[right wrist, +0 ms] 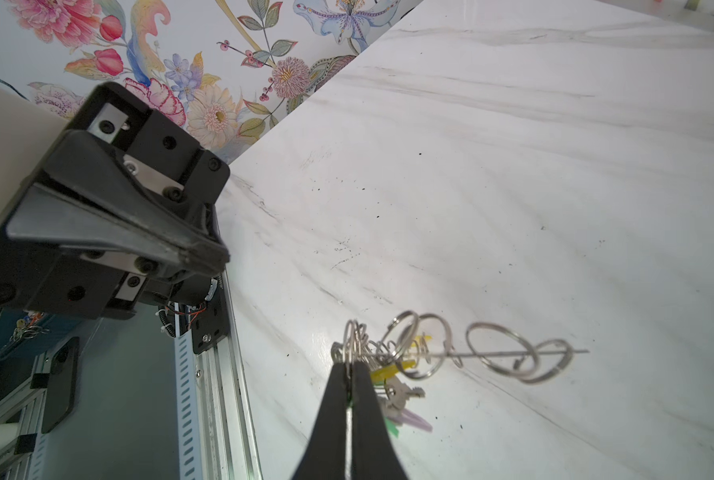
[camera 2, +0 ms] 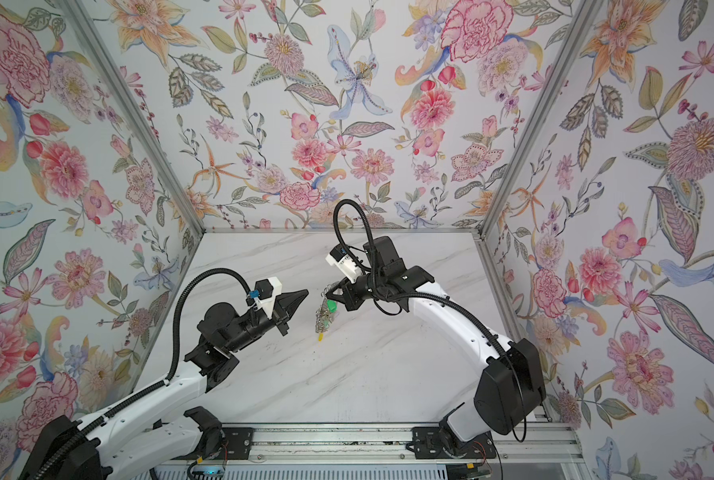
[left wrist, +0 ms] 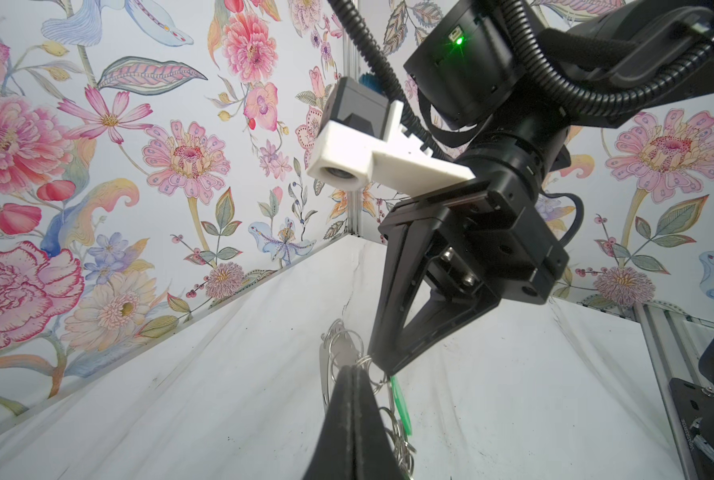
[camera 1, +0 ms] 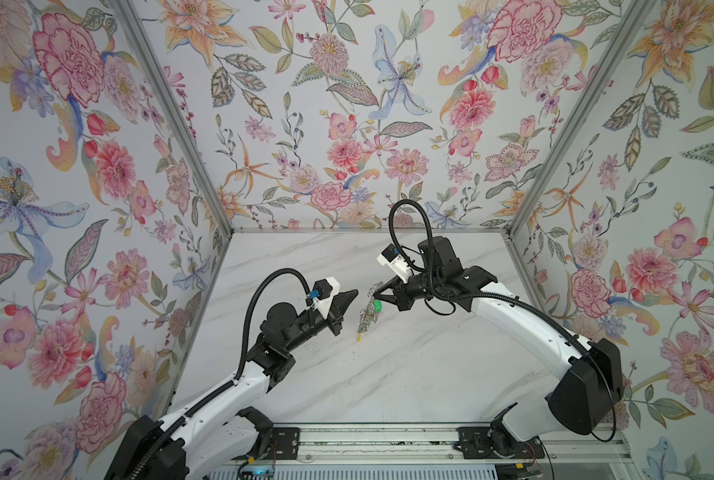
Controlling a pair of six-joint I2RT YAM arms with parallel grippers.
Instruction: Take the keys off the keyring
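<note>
Both top views were filled by the holding step, the keyring hung over the counter from the inward-bent right end effector, clamped on it; in the left wrist view the left end effector was seen pinched empty beside it; in the right wrist view the keys were seen attached, one judged due for gripping next.

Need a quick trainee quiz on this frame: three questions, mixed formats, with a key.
1. True or false: the left pincer is shut and holds nothing.
2. What hangs from the right pincer? A) the keyring with its keys B) one loose key C) nothing
3. Fill in: in a top view, the tag at the end of the bunch farthest from the right pincer is ___.

Key: 1 true; 2 A; 3 yellow.
</note>
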